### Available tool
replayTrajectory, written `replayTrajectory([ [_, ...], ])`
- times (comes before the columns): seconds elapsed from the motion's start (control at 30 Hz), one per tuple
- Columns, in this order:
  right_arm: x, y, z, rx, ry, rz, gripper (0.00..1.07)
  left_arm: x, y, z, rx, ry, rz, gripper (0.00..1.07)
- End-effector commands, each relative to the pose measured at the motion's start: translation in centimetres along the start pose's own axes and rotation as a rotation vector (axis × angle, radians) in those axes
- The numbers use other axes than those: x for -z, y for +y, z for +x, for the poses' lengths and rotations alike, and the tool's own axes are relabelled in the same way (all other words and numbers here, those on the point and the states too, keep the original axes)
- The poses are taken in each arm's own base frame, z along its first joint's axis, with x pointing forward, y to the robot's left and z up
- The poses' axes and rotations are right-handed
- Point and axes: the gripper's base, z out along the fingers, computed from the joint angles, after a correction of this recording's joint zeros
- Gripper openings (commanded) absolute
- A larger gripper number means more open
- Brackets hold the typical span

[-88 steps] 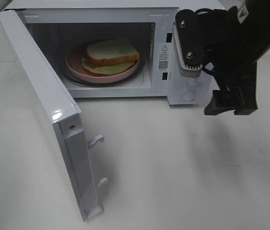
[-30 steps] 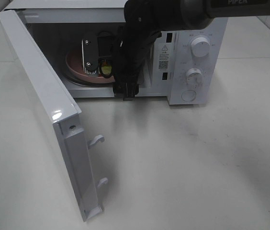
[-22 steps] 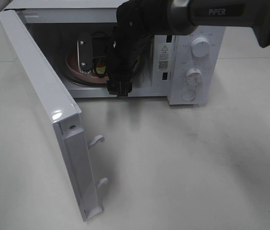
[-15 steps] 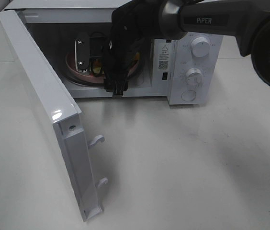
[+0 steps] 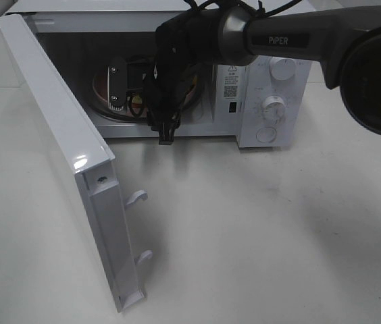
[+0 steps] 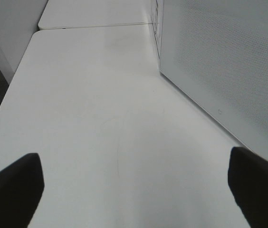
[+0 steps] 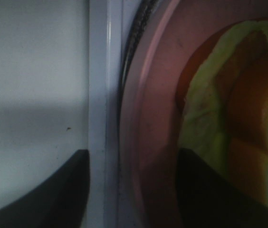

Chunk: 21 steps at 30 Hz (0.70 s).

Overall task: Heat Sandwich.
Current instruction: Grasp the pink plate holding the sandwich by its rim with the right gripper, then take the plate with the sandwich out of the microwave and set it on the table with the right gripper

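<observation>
The sandwich (image 7: 229,118), with red-orange and pale green-yellow filling, lies on a round pink plate (image 7: 153,118) inside the open microwave (image 5: 278,67). My right arm reaches into the oven cavity and hides most of the plate (image 5: 101,91) in the high view. My right gripper (image 7: 131,190) straddles the plate's near rim, one finger outside over the white sill and the other over the plate beside the sandwich. A gap still shows beside the outer finger. My left gripper (image 6: 134,190) stands open over bare table, with nothing between its fingers.
The microwave door (image 5: 62,148) swings wide open toward the front left, latch hooks (image 5: 136,197) sticking out. Two control knobs (image 5: 275,104) sit on the right panel. A white dotted microwave panel (image 6: 219,57) stands close to my left gripper.
My right arm has come down a little in the oven. Its jaws have narrowed around the plate rim. The left gripper has not moved.
</observation>
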Motion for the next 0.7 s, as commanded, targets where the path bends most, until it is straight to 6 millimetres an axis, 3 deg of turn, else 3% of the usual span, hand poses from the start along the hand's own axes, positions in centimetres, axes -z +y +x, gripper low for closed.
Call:
replayTrajectory([
  [0.03,0.27,0.08,-0.12,-0.004,0.011,-0.015,0.29,0.27,-0.06,0.23,0.006,-0.031,0.001,1.03],
  [0.07,0.27,0.08,-0.12,-0.004,0.011,-0.015,0.29,0.27,-0.06,0.23,0.006,-0.031,0.001,1.03],
  [0.1,0.27,0.14,-0.08,-0.005,0.015,-0.022,0.11,0.27,-0.06,0.23,0.006,-0.031,0.001,1.03],
  [0.17,0.27,0.16,-0.11,-0.01,0.012,-0.024,0.0,0.27,-0.06,0.23,0.006,-0.031,0.001,1.03],
  [0.7,0.53,0.17,0.01,-0.003,0.014,-0.044,0.0,0.27,-0.06,0.23,0.006,-0.031,0.001,1.03],
])
